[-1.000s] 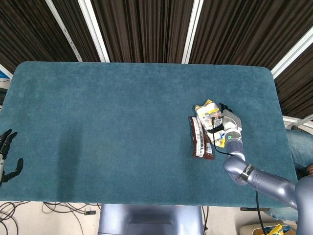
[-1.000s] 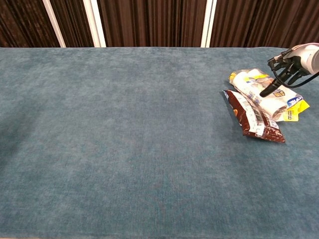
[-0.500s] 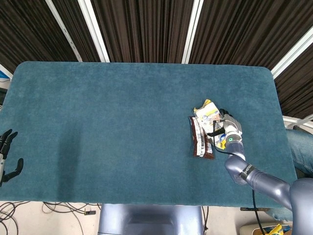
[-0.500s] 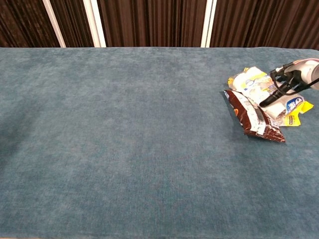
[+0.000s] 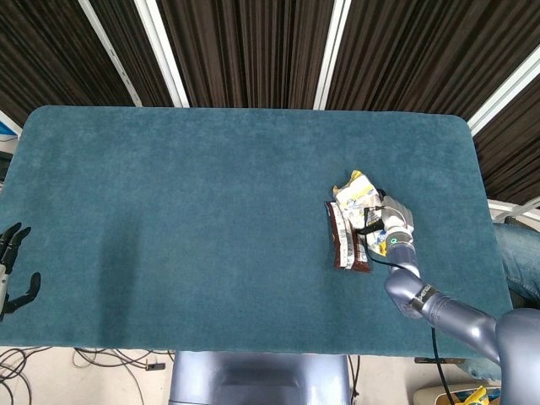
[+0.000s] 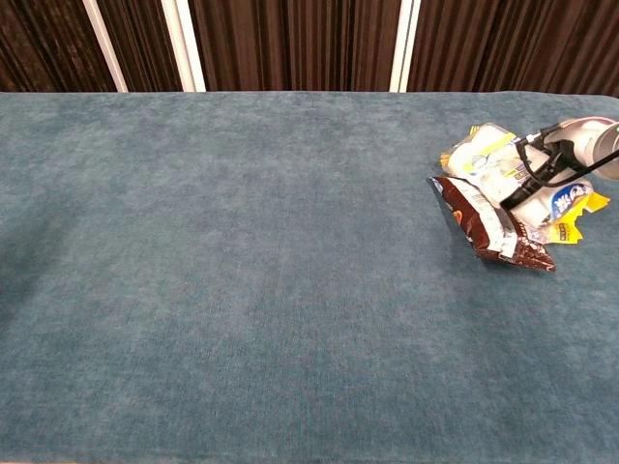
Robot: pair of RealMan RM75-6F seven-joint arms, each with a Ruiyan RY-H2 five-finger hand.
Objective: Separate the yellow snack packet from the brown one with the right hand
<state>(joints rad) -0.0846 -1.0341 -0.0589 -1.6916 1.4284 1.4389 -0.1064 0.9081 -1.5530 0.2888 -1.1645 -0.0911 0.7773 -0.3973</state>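
Note:
The yellow snack packet [image 5: 358, 192] [image 6: 488, 157] lies crumpled at the right of the teal table, its near edge overlapping the brown packet [image 5: 344, 241] [image 6: 491, 230]. My right hand [image 5: 388, 221] [image 6: 561, 155] is low over the yellow packet's right half. Its dark fingers [image 6: 525, 176] curl around the packet and grip it, and the packet's far end is tipped up. The brown packet lies flat just to the left of the hand, touching the yellow one. My left hand [image 5: 12, 268] hangs off the table's front left corner with its fingers spread and nothing in them.
The teal table top [image 5: 186, 211] stretches wide to the left of the packets. Its right edge [image 5: 485, 202] runs well to the right of my right hand. Dark slatted panels stand behind the table.
My right hand has come down on the yellow packet and its fingers have closed on it. The packet has crumpled, its far end has risen, and the brown packet has shifted slightly.

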